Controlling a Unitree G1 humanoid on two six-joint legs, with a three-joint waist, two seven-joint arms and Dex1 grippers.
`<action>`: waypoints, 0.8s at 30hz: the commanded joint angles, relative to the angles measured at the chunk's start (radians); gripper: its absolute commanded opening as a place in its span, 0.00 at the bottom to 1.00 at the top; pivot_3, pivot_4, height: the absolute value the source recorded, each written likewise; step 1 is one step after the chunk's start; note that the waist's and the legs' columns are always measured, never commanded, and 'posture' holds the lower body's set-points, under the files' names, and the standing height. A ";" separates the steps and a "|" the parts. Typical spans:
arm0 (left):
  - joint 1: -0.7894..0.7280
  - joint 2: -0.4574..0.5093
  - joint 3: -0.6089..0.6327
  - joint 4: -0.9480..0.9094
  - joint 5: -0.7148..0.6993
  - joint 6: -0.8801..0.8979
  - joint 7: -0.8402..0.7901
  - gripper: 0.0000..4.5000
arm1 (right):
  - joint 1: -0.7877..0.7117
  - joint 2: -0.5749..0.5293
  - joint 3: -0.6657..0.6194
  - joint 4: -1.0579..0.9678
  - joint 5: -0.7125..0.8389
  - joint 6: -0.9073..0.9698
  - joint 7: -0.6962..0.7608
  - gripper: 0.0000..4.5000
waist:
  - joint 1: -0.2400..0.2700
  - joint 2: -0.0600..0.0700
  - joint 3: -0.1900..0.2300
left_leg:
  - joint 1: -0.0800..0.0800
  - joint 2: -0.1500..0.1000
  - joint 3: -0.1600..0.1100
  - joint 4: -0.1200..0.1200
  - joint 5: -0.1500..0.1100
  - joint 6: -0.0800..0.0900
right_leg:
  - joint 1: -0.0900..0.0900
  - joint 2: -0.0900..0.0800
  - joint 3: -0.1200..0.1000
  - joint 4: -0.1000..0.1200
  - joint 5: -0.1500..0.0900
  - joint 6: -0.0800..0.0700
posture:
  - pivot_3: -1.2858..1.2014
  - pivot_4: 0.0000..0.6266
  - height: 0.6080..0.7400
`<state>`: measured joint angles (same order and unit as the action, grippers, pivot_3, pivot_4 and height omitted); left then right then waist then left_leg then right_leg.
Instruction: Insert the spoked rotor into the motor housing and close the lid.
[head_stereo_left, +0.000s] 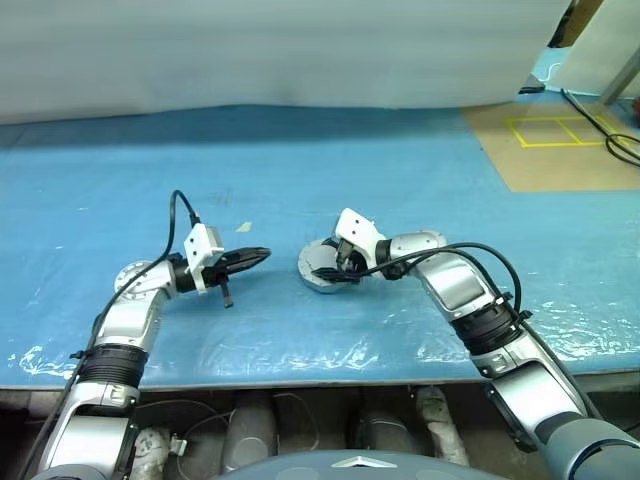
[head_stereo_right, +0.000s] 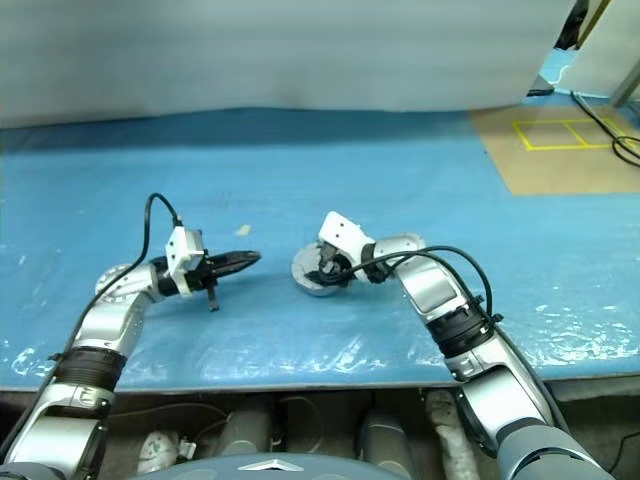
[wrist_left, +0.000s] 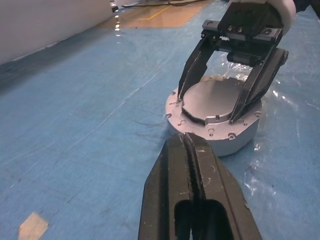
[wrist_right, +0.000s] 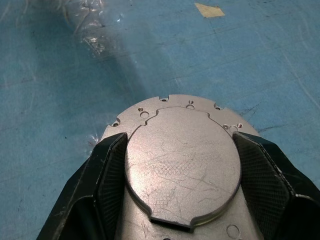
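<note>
The housing (wrist_left: 215, 120) sits flat on the blue-covered bench (head_stereo_left: 300, 170), its round axis upright and its broad face up. On that face lies the lid (wrist_right: 182, 162), a grey metal disc with short straight-ended tabs jutting from its edge; in the right wrist view one tab faces back toward the right tool's own wrist. The disc stands raised above the housing's top, and around it the housing's rim shows small screw holes and scalloped cut-outs. No rotor spokes or windings can be seen, since the lid covers the opening. No writing, brand or label can be read on lid or housing.

The right tool (head_stereo_left: 335, 268) comes down at a slant onto the housing from the robot's right. Its two black fingers (wrist_right: 112, 175) stand wide apart, one against each side of the lid's edge, so the disc lies straight between them. The pads seem to touch the edge, so the tool is grasping the lid across its width while the lid rests on the housing.

The left tool (head_stereo_left: 258, 257) lies about level, well to the left of the housing and pointing at it. Its fingers are clenched together with nothing between them, and the housing stands just beyond their tips.

A small tan scrap (head_stereo_left: 244, 227) lies on the bench beyond the left tool.
</note>
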<state>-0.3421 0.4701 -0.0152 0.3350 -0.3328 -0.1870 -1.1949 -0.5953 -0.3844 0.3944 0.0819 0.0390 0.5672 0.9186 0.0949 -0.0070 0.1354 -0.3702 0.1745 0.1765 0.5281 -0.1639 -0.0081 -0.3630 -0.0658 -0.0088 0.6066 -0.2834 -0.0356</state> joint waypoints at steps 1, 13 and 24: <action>0.002 -0.018 -0.030 -0.051 -0.001 0.000 -0.012 0.01 | 0.043 0.020 0.033 0.059 0.009 0.050 0.014 0.66 | -0.011 0.000 0.000 | -0.001 0.000 0.000 0.000 0.000 0.000 | -0.001 0.001 0.001 0.000 0.001 0.001 | 0.52 0.24 1.00; -0.083 -0.046 -0.096 0.115 0.133 -0.134 0.027 0.01 | 0.054 0.040 0.027 0.075 -0.002 0.065 -0.018 0.66 | -0.026 0.000 0.000 | -0.003 0.011 -0.001 0.003 -0.003 -0.006 | -0.002 0.011 -0.002 0.002 0.002 0.000 | 0.52 0.24 1.00; -0.085 -0.099 -0.135 0.179 0.185 -0.176 0.059 0.01 | 0.062 0.038 0.021 0.072 -0.004 0.074 -0.034 0.66 | -0.023 0.000 0.000 | -0.002 0.011 -0.001 0.003 -0.003 -0.006 | -0.001 0.011 -0.002 0.002 0.002 -0.001 | 0.52 0.24 1.00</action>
<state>-0.4176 0.3801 -0.1327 0.5063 -0.1669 -0.3502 -1.1447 -0.5790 -0.3365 0.3710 0.0938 0.0557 0.5760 0.8890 0.0714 -0.0070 0.1356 -0.3714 0.1856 0.1755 0.5314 -0.1666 -0.0137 -0.3631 -0.0551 -0.0105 0.6085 -0.2815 -0.0363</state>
